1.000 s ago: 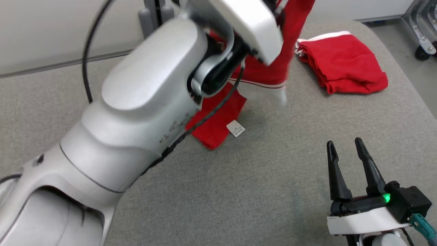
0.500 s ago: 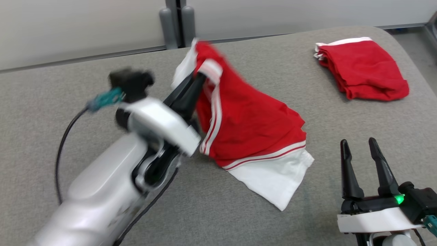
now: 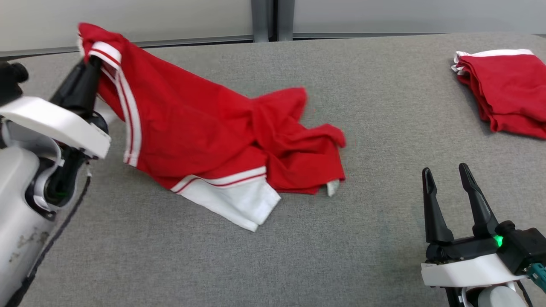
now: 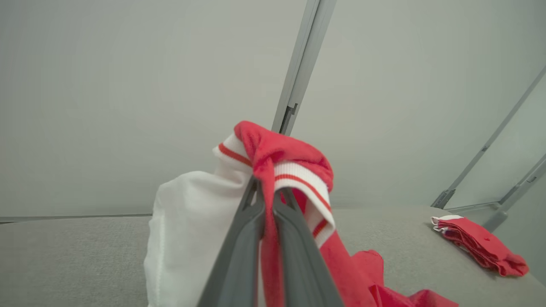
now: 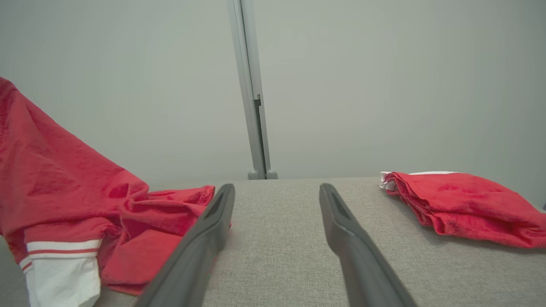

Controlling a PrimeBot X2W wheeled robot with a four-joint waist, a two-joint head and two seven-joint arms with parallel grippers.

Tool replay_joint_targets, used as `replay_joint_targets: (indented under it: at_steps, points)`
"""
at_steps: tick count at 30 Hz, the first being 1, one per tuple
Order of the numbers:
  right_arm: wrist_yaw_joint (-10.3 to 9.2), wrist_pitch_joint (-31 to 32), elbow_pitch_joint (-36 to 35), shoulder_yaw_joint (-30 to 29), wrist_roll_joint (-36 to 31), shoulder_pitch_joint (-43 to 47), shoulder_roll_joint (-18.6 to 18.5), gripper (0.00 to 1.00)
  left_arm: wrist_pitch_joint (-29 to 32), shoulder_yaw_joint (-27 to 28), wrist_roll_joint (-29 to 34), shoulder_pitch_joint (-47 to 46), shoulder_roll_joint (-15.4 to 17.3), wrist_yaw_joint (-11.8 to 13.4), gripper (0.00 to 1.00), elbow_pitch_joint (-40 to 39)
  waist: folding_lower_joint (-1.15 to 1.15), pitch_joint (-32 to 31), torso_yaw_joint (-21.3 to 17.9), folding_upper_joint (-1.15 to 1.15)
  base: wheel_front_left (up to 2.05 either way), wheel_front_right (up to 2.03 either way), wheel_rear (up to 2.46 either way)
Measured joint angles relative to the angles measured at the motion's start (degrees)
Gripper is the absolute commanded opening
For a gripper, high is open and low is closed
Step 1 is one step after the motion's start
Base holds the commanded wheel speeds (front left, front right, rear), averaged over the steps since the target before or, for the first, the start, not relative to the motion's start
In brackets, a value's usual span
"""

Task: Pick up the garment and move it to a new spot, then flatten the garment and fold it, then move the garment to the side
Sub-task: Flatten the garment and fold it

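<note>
Currently left pincer (image 3: 91, 64) pinches garment (image 3: 204, 132) by its trim, well apart from folded pile (image 3: 507, 91); right pincer (image 3: 452, 187) spread, empty. Flattening, folding apparently remain.

Everything is carried by a grey fabric-covered surface (image 3: 298, 264). On its left half a red and white garment (image 3: 204, 128) is seen, crumpled. Its white panel and striped band are laid on the fabric, while its far left end is raised off it. Near the far right edge, well apart, a folded red garment (image 3: 507, 89) is placed.
</note>
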Motion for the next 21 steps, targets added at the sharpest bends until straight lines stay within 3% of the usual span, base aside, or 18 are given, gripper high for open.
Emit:
replay_joint_targets:
  at_steps: [1, 2, 5, 9, 14, 18, 21]
  points:
    - [0.00, 0.00, 0.01, 0.09, 0.02, -0.02, -0.22, 1.00, 0.01, -0.04, 0.26, -0.73, -0.04, 0.01, 0.34, 1.30, 0.00, 0.15, 0.10, 0.00, 0.00, 0.00, 0.00]
    - [0.00, 0.00, 0.05, 0.32, 0.03, -0.06, -0.36, 1.00, -0.31, -0.15, 0.70, -1.21, -0.21, 0.16, 1.00, 2.58, 0.00, 0.30, 0.14, 0.00, 0.00, 0.00, 0.00]
    - [0.00, 0.00, 0.10, 0.74, 0.20, -0.16, -0.77, 1.00, -3.03, -1.00, 4.36, -1.86, -0.88, 1.91, 1.00, 6.03, 0.00, 0.61, -0.01, 0.00, 0.00, 0.00, 0.00]
    - [0.00, 0.00, 0.18, 0.55, 0.21, 0.07, -1.14, 1.00, -6.00, -0.60, 11.07, -1.06, -2.29, 7.90, 1.00, 7.25, 0.00, 0.53, -0.11, 0.00, 0.00, 0.00, 0.00]
    - [0.00, 0.00, 0.19, -0.27, 0.21, 0.80, -1.16, 1.00, -6.33, 11.22, 22.72, 8.09, -6.72, 17.47, 1.00, -5.22, 0.00, 0.28, 0.44, 0.00, 0.00, 0.00, 0.00]
    - [0.00, 0.00, 0.48, 0.12, 0.20, 1.59, -0.98, 1.00, -6.42, 14.88, 25.65, 24.10, -14.13, 17.88, 1.00, -14.26, 0.00, -0.61, 1.06, 0.00, 0.00, 0.00, 0.00]
    - [0.00, 0.00, 0.53, 1.12, 0.21, 1.76, -0.98, 1.00, -6.41, 15.86, 27.37, 31.15, -17.29, 17.42, 1.00, -16.19, 0.00, -0.92, 1.73, 0.00, 0.00, 0.00, 0.00]
